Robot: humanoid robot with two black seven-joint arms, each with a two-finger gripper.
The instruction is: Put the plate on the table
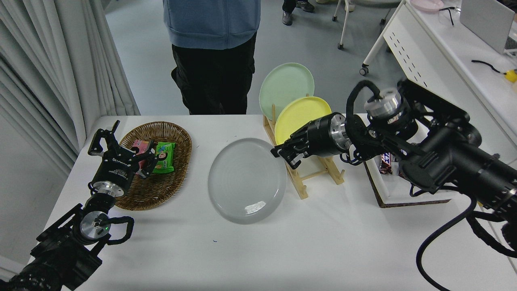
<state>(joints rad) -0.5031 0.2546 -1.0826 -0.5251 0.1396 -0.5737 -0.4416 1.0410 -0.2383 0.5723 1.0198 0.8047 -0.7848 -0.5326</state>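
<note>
The right pincer (282,155) is clamped on the upper right rim of the grey plate (246,180), which hangs tilted low over the middle of the white table (258,250); whether its lower edge touches the surface cannot be told. Just to the right of the plate, almost against its rim, stands a wooden rack (313,173) holding a yellow plate (299,113) and, behind it, a pale green plate (284,87), both upright. The right arm reaches across the front of this rack and hides part of a white tray (387,194) on a dark base, where a candy bar (387,161) peeks out. To the left of the grey plate, well apart, lies an oval wicker basket (177,161) with a green packet (163,157) and a pink packet (141,147) inside. The left pincer (121,147) is parked over the basket's near left edge, fingers spread apart and empty. A person (212,52) in a blue top and black trousers stands at the table's far side.
</note>
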